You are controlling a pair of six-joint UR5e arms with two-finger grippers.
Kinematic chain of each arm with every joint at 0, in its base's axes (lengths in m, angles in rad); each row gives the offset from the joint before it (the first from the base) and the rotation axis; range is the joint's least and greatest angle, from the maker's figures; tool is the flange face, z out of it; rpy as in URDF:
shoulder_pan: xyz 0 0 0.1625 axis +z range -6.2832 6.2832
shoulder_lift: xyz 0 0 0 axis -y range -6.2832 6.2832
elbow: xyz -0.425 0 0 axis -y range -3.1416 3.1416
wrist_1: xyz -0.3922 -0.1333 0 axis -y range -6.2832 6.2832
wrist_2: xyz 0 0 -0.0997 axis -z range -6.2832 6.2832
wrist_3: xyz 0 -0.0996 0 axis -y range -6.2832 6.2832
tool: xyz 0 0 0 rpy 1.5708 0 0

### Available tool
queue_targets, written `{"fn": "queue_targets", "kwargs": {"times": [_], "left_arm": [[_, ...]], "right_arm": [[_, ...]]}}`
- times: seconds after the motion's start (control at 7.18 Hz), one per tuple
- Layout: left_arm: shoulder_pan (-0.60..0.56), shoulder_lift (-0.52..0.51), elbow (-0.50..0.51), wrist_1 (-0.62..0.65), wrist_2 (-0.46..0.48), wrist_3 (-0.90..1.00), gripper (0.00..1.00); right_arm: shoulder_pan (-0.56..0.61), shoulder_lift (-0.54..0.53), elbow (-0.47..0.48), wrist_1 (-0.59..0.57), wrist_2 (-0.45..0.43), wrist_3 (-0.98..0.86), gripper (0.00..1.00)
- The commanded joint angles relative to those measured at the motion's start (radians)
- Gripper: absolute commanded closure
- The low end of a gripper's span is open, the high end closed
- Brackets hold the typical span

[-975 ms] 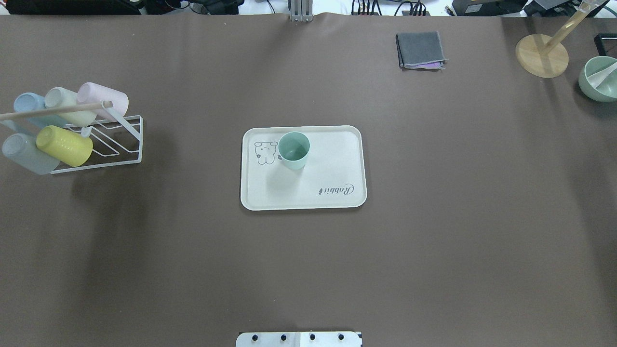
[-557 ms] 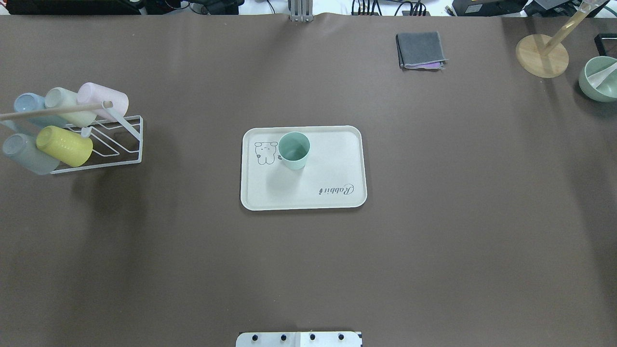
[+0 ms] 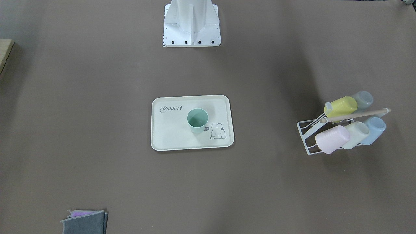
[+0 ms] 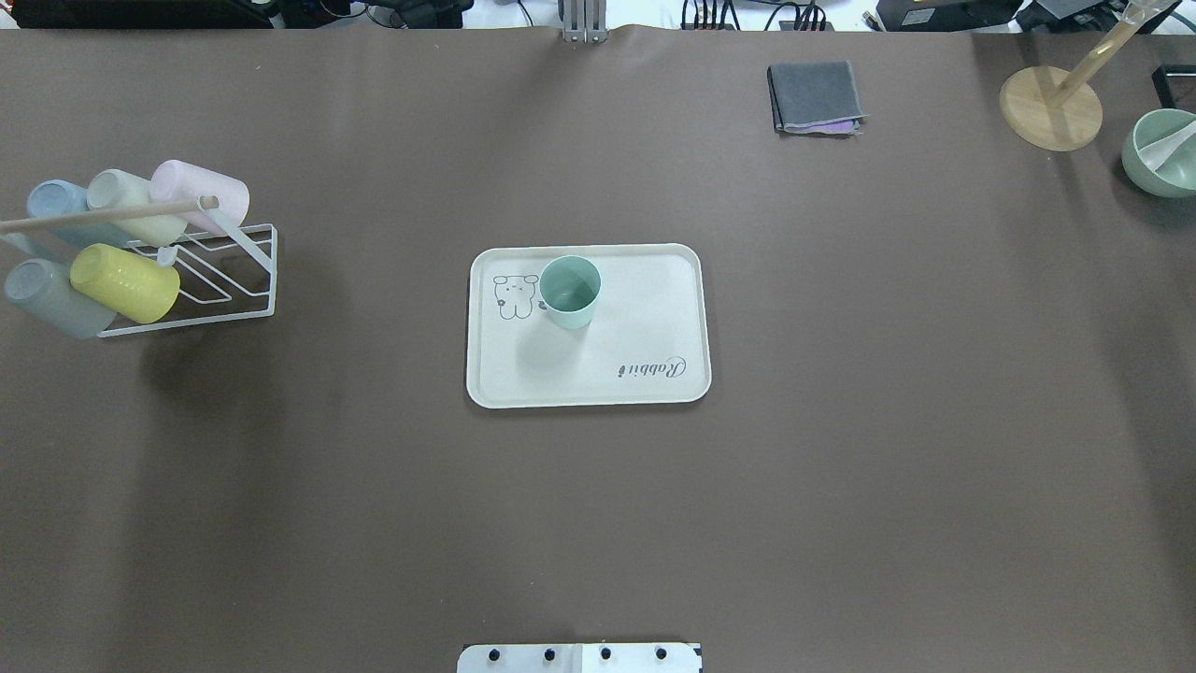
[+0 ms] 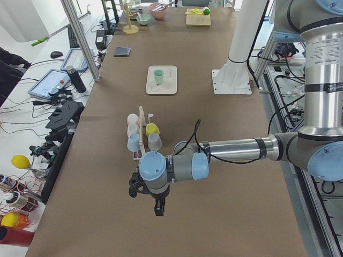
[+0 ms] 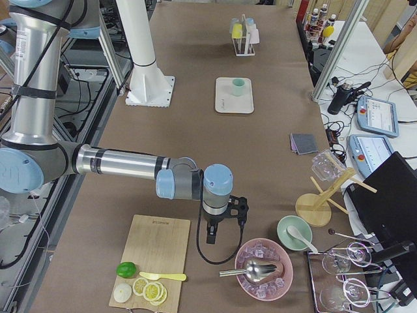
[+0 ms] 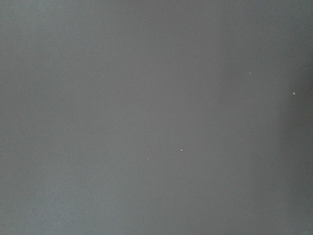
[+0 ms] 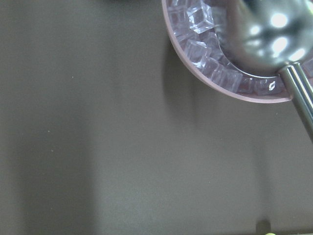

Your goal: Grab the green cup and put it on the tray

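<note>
The green cup (image 4: 571, 291) (image 3: 197, 120) stands upright on the cream tray (image 4: 645, 318) (image 3: 172, 126), beside the bunny drawing, mid-table. Nothing touches it. It also shows small in the side views, cup (image 5: 158, 76) on tray (image 5: 168, 85), and cup (image 6: 238, 86) on tray (image 6: 225, 101). My left gripper (image 5: 158, 207) hangs over bare table at the left end, far from the tray; my right gripper (image 6: 212, 233) hangs at the right end. Both show only in the side views, so I cannot tell whether they are open or shut.
A white wire rack (image 4: 210, 280) at the left holds several pastel cups, among them a yellow one (image 4: 126, 282). A folded grey cloth (image 4: 815, 96), a wooden stand (image 4: 1051, 106) and a green bowl (image 4: 1159, 154) sit far right. A pink ice bowl (image 8: 225, 73) with a metal scoop lies near my right gripper.
</note>
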Motion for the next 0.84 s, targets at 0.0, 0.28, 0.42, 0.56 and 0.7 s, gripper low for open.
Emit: {"fn": "queue_targets", "kwargs": {"times": [0.0, 0.28, 0.42, 0.56, 0.7], "left_arm": [[0.0, -0.006, 0.001, -0.002, -0.002, 0.001, 0.01], [0.0, -0.008, -0.005, 0.001, -0.006, -0.001, 0.01], [0.002, -0.017, -0.028, 0.013, -0.025, -0.024, 0.01], [0.002, -0.017, -0.048, 0.012, -0.043, -0.144, 0.01], [0.002, -0.014, -0.051, 0.01, -0.048, -0.157, 0.01]], "right_arm": [[0.0, 0.001, 0.001, 0.002, -0.001, 0.0, 0.0], [0.0, 0.001, 0.001, 0.002, -0.001, 0.0, 0.0], [0.0, 0.001, -0.001, 0.002, -0.001, 0.0, 0.0], [0.0, 0.001, 0.001, 0.002, 0.001, 0.0, 0.0], [0.0, 0.001, -0.001, 0.002, -0.001, 0.0, 0.0]]}}
